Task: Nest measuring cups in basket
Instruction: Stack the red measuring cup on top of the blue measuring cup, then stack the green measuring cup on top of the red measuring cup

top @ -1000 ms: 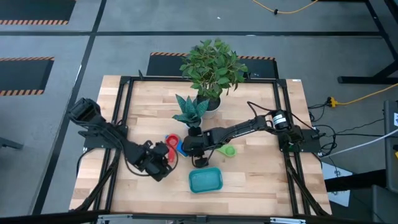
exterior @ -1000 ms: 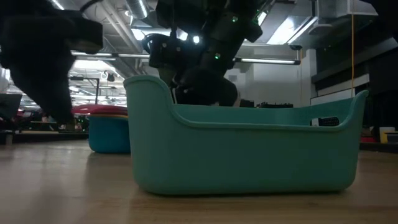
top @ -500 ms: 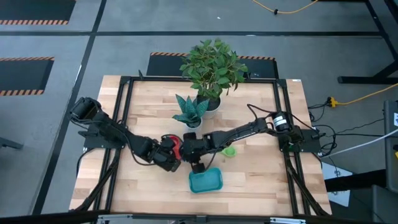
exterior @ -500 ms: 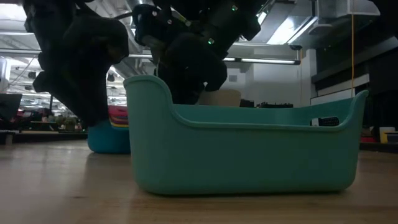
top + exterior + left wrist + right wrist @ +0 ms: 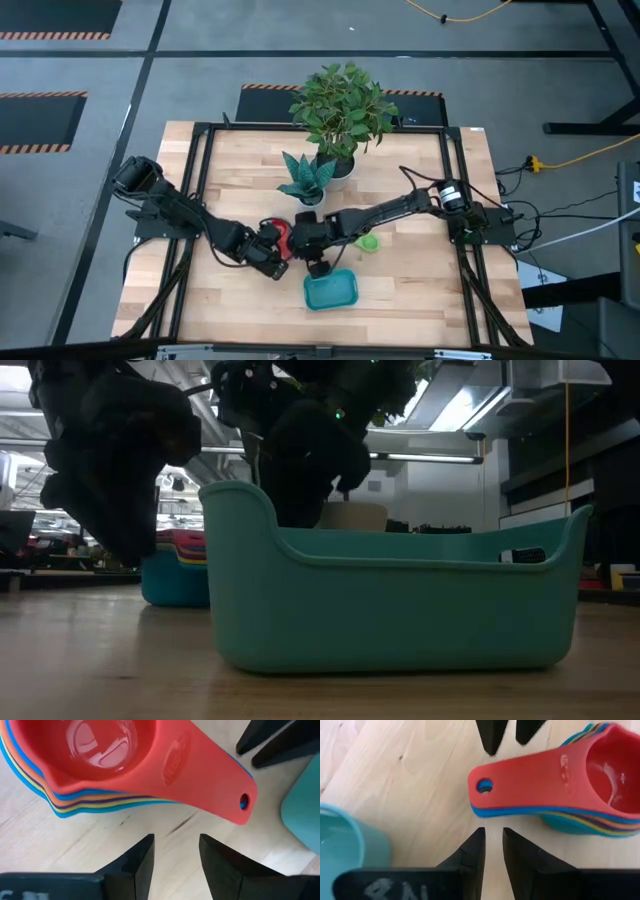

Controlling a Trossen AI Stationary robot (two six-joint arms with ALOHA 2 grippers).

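Two grippers flank my stacked measuring cups (image 5: 125,765) beside the basket (image 5: 330,291): left gripper (image 5: 176,847) fingers apart, right gripper (image 5: 493,842) narrowly apart, neither holding anything.

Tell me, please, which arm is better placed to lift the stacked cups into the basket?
Probably the right: its end effector faces the tip of the red handle on the stacked cups, beside the basket. The left end effector sits alongside, both open.

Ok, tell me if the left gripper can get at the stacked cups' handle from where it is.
Probably yes. The left gripper is open, with bare wood between it and the red handle of the cups. The right gripper faces the same handle from the other side, so they could crowd each other.
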